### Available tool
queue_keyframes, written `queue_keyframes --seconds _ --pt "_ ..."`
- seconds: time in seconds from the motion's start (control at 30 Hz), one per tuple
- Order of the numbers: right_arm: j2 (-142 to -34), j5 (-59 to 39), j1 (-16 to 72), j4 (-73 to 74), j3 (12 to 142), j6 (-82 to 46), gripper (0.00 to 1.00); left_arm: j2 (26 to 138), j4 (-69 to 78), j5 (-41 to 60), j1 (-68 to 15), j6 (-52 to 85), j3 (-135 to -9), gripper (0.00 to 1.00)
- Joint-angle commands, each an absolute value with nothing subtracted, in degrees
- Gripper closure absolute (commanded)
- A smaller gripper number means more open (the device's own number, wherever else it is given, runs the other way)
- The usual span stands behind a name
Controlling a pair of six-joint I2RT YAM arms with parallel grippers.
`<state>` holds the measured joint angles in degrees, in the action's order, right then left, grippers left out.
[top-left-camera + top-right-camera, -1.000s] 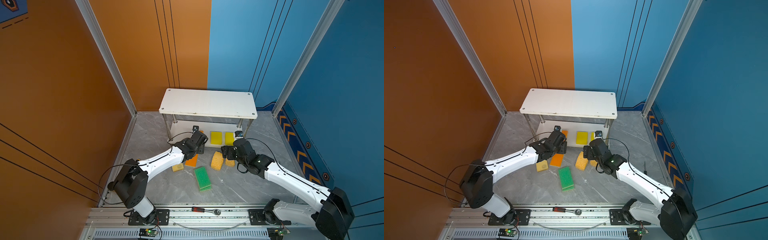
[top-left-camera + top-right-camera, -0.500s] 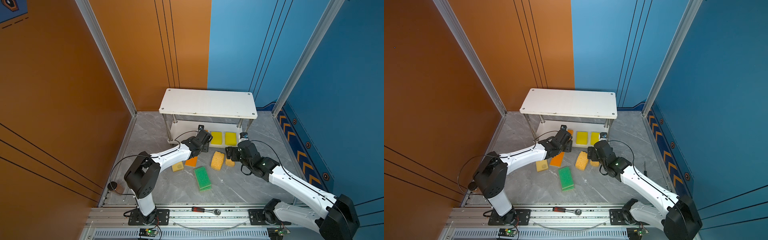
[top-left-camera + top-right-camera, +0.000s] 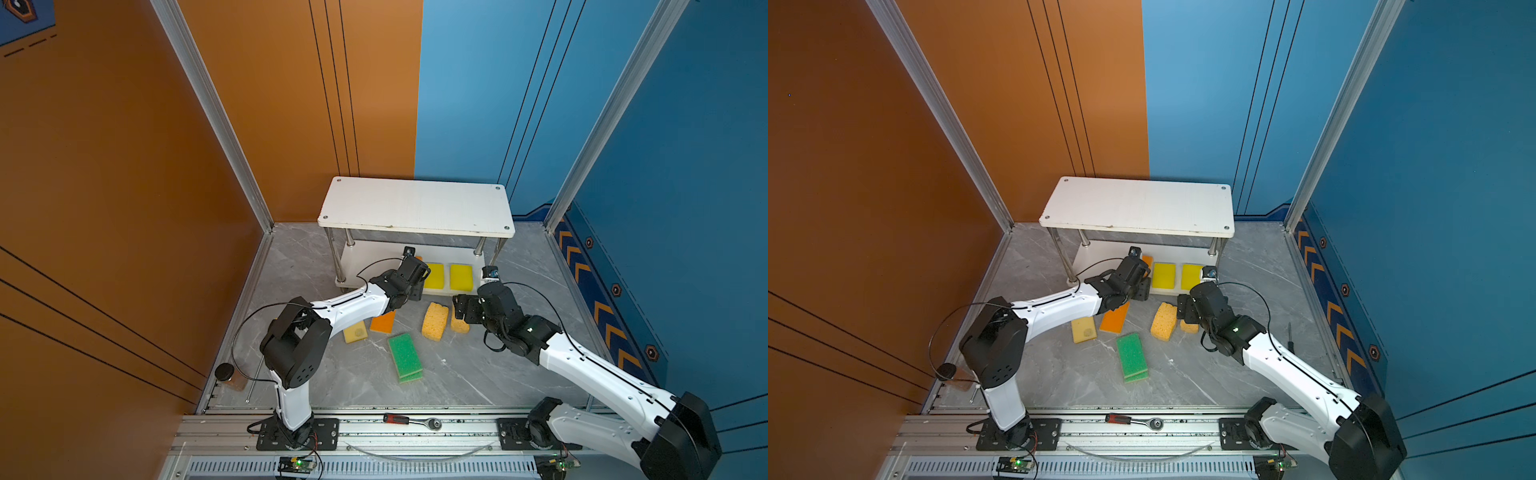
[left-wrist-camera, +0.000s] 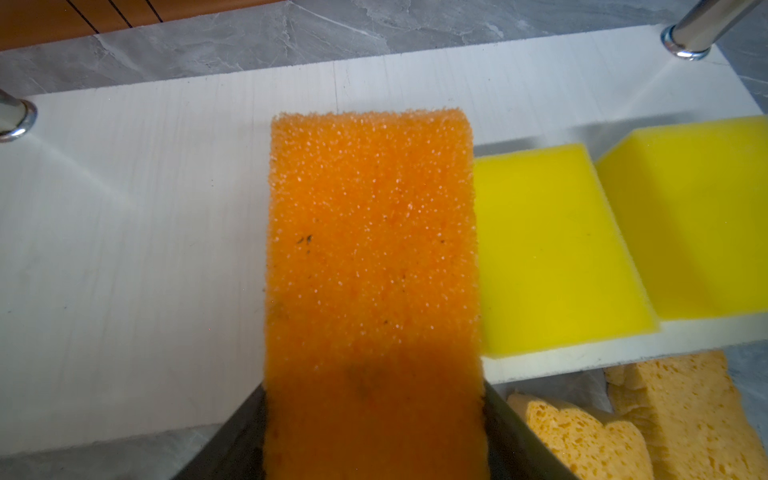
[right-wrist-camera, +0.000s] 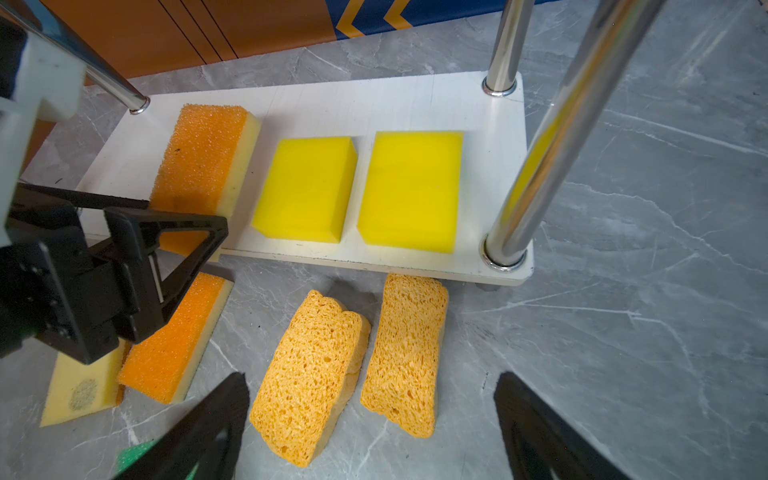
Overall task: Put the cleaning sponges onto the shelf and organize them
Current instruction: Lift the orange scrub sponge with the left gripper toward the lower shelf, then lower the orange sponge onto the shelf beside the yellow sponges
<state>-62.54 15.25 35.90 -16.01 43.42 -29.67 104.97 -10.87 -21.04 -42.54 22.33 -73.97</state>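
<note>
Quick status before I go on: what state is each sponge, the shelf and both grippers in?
Left gripper: shut on held sponge.
Held sponge: orange, over lower board, beside yellow sponges.
Right gripper: open, above porous sponges.
Yellow sponges: flat, side by side on lower board.
Porous sponges: on floor.
Floor orange sponge: orange side up.
Pale sponge: yellow side up, on floor.
Green sponges: stacked on floor.
Top board: bare.

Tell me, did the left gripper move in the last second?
Yes. In a top view the left gripper has slid rightward along the shelf's lower board, ending beside a bright yellow sponge, gripping an orange-topped sponge.
</note>
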Motion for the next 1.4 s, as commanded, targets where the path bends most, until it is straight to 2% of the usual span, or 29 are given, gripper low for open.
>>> queue_keyframes --seconds 0.0,1.37 --pt "-61.5 16.8 35.5 -17.6 42.7 -30.6 0.08 106.5 -9.4 -21.7 -42.4 21.3 -76.6 0.3" --pt "-60.1 16.3 34.8 -17.3 41.0 -31.6 0.09 109.3 -10.3 -19.5 -40.1 24.3 -77.1 0.29"
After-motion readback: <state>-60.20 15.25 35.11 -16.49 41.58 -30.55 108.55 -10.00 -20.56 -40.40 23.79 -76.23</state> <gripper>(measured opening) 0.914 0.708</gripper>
